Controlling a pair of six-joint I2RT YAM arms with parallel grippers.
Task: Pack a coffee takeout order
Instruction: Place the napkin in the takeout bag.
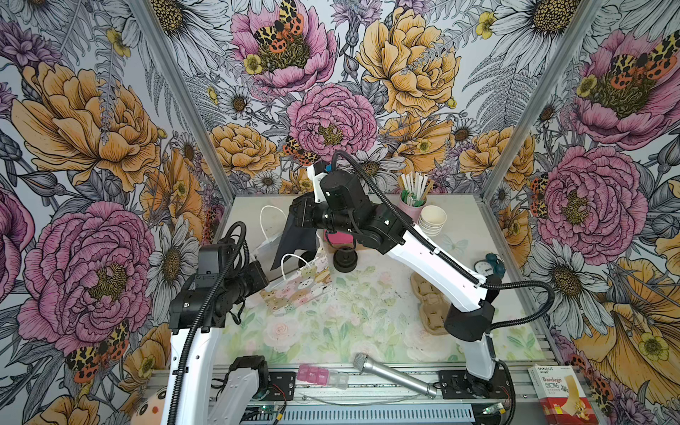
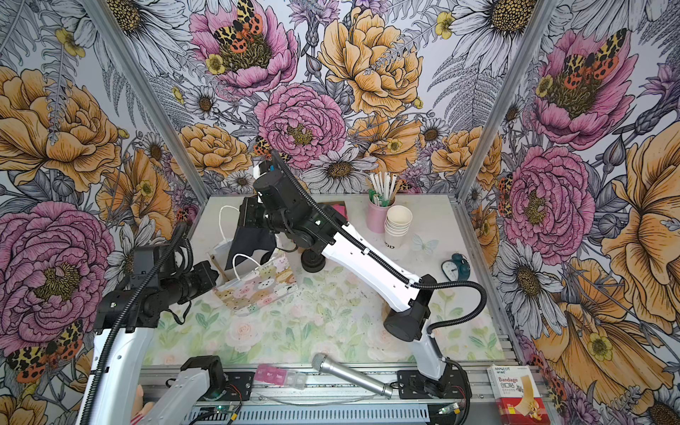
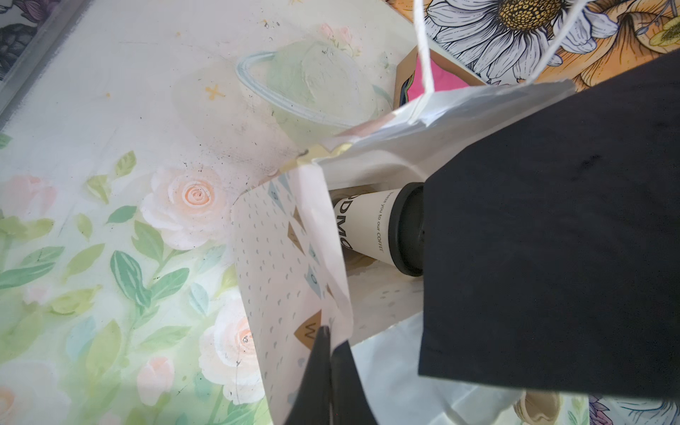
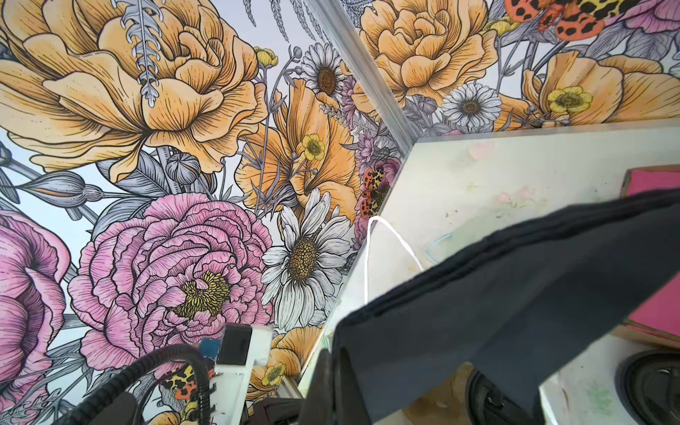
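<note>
The white paper cup (image 3: 368, 224) with black lettering stands upright inside a patterned paper bag (image 1: 301, 283), its black lid (image 3: 404, 228) on. My left gripper (image 3: 333, 336) is shut on the bag's rim and holds the mouth open; in both top views it sits at the bag's left edge (image 2: 219, 279). My right gripper (image 4: 333, 355) is shut on the edge of the black napkin (image 4: 496, 294). The napkin (image 1: 294, 239) hangs from the right gripper (image 1: 298, 217) above the bag's mouth. It hides part of the lid in the left wrist view.
A stack of black lids (image 1: 345, 259) and a box of pink napkins (image 1: 336, 237) stand behind the bag. At back right are stacked white cups (image 1: 432, 220) and a pink stirrer holder (image 1: 412, 206). A cardboard carrier (image 1: 430, 301), clock (image 1: 489, 265) and microphone (image 1: 393, 373) lie further right and front.
</note>
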